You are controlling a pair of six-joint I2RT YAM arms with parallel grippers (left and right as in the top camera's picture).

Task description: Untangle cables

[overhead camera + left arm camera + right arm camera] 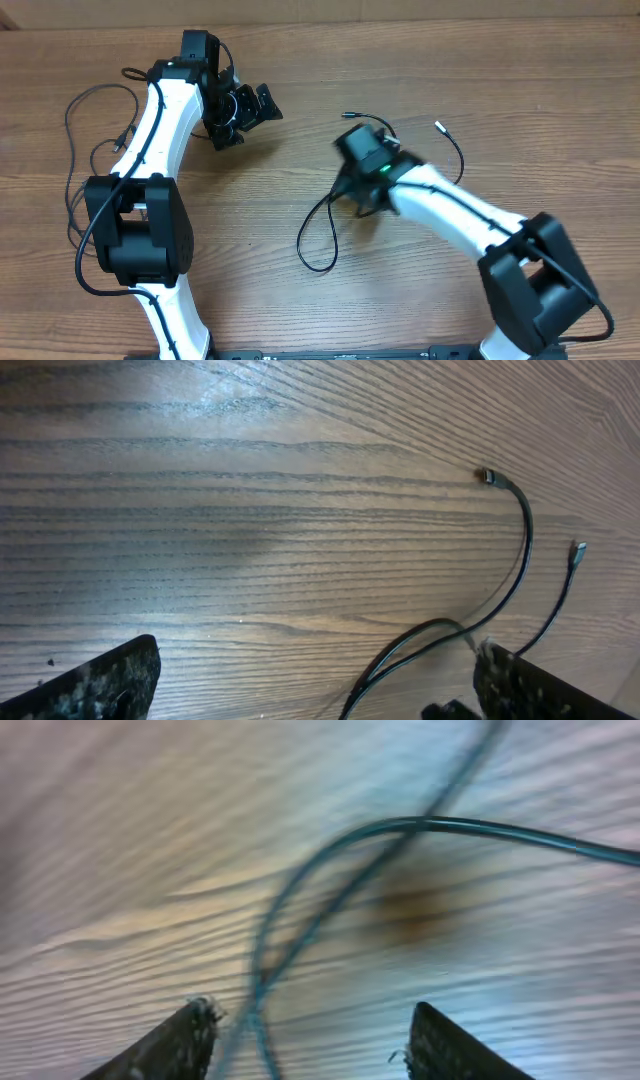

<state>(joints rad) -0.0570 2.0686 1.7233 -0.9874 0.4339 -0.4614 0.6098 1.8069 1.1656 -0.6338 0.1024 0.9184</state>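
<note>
The cables are thin black cords on the wooden table. In the overhead view one loop (pixel 299 243) trails left of my right gripper (pixel 352 195), and a strand with a silvery tip (pixel 438 126) curves behind the right arm. The right wrist view shows two crossing strands (pixel 262 982) running down between the jaws, close to the left finger (pixel 175 1042). The right gripper (pixel 310 1042) is open, with a clear gap beside the strands. My left gripper (pixel 243 112) hangs open above bare wood. Its wrist view shows it (pixel 315 682) wide apart, with two plug-tipped cords (pixel 527 530) near its right finger (pixel 540 688).
Another thin black cord (pixel 72 100) lies looped at the far left, beside the left arm's forearm. The right arm's base (pixel 437 351) stands at the front right. The table's far edge (pixel 400 22) runs along the top.
</note>
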